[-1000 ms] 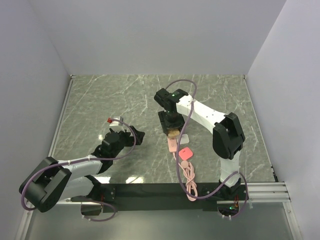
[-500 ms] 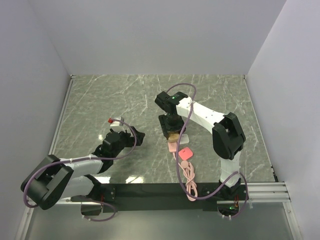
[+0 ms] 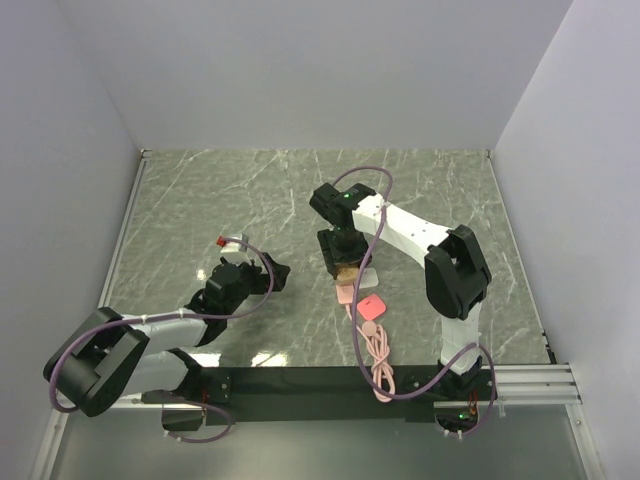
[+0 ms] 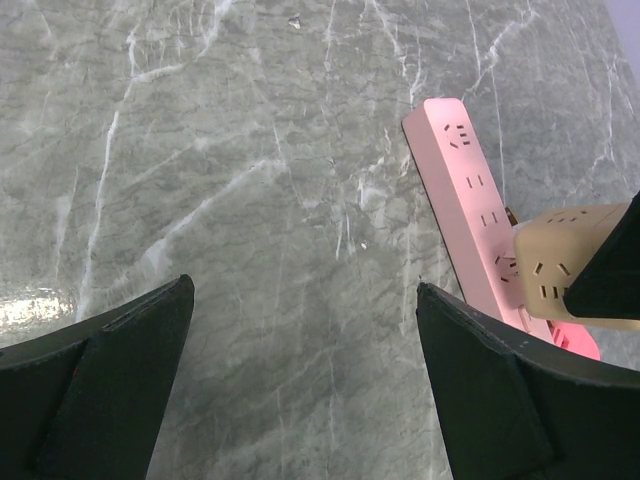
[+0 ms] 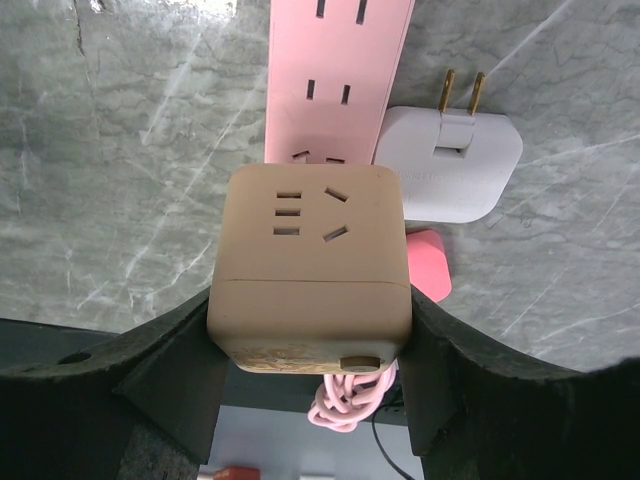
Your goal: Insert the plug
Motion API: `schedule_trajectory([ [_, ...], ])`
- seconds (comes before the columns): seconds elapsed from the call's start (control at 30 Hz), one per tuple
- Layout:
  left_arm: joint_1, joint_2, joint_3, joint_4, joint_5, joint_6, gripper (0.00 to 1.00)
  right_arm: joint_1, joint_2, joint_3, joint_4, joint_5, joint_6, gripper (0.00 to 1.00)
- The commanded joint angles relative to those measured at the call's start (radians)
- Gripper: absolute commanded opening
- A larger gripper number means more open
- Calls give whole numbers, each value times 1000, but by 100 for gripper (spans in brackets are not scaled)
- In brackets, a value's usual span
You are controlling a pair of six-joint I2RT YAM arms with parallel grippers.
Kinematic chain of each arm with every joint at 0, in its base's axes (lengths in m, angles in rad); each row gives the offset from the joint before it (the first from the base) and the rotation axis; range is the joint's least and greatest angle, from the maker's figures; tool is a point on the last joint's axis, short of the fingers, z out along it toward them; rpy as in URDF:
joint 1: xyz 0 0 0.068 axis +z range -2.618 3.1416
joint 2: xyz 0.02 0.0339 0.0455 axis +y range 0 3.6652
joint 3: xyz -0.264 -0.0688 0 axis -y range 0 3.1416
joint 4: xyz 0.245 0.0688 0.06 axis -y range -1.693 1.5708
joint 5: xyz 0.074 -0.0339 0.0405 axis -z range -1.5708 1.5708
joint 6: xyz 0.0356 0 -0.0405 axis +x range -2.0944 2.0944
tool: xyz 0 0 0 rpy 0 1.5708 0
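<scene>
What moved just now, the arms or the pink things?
The right gripper, holding the tan cube, slid a little toward the near edge over the pink power strip. The left arm's elbow shifted slightly. The coral piece, white adapter and open left gripper stayed put.

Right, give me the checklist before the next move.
1. Right tool grips the tan cube: ok.
2. Cube held over the power strip: ok.
3. Cube's prongs seated in the strip: cannot tell.
4. Plug picked up: ok, it is the tan cube in the right tool.
5. Left tool open and empty: ok.
6. White adapter off the strip's sockets: ok.
</scene>
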Motion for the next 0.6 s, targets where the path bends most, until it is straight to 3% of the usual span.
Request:
schedule_trajectory([
  [0.0,4,1,14,46,16,-4,99,14,-65,23,-20,19,14,0],
  [0.57,4,5,16,48,21,-4,99,28,-68,-18,-3,9,15,0],
])
